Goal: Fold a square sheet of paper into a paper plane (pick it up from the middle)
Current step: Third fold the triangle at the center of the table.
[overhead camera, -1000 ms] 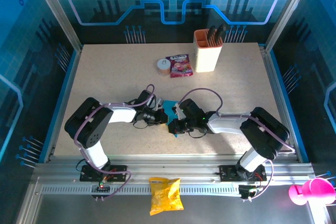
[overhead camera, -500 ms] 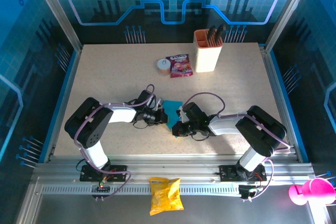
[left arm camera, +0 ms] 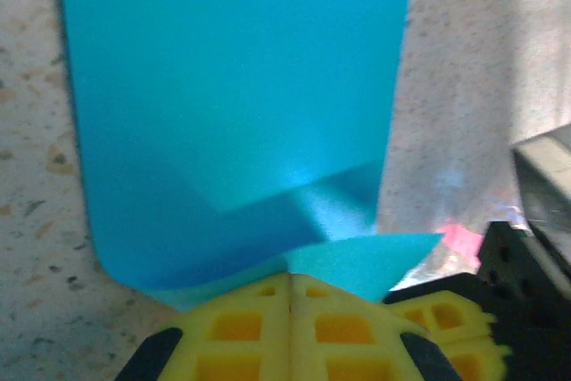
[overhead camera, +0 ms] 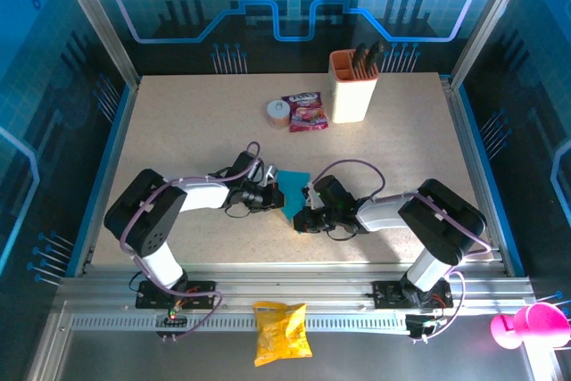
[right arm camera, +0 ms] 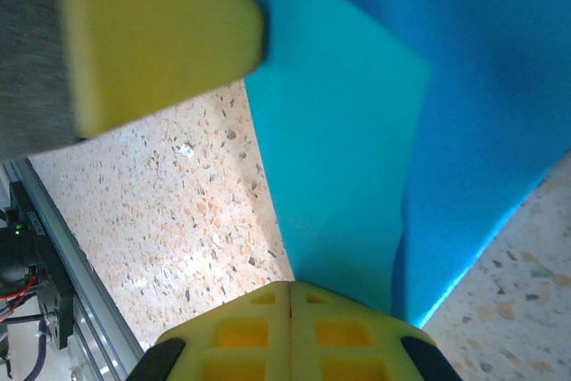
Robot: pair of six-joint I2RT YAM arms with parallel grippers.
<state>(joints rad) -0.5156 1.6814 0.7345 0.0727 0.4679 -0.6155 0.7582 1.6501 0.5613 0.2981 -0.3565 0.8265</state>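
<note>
Right now the square sheet of paper point(overhead camera: 293, 190) sits mid-desk betw. the 2 arms, partly lifted off the speckled desk point(overhead camera: 196, 122) and pinched from 2 sides. The left end effector point(overhead camera: 269, 195) is clenched on 1 edge. In the left wrist view its yellow pads point(left arm camera: 234, 310) meet at a seam w/ the cyan sheet coming straight out of them, and a small flap curls over the pad tops. The right end effector point(overhead camera: 304, 215) is likewise clamped on the paper. In the right wrist view its pads are closed w/ the sheet rising from the seam, 1 lighter panel and 1 darker panel meeting along a fold line. A yellow pad of the left one shows at the top-left of that view, so the 2 grips are near each other.

Why held so: prob. each arm anchors 1 side so the sheet is taut and a crease can be formed betw. them. Paper this thin would likely flop or slide w/ only 1 hold. The grips are low, close to the desk, likely so the surface can back a crease. A diagonal crease shows in the left wrist view, so folding looks begun, but there's no dart shape yet. I'd judge it early-to-mid task.

Writing: none legible. The paper is plain. The pink-red snack packet point(overhead camera: 305, 111) beside the beige holder cup point(overhead camera: 350, 95) has print too small to read, and the same goes for the yellow bag point(overhead camera: 281, 332) on the front ledge.
</note>
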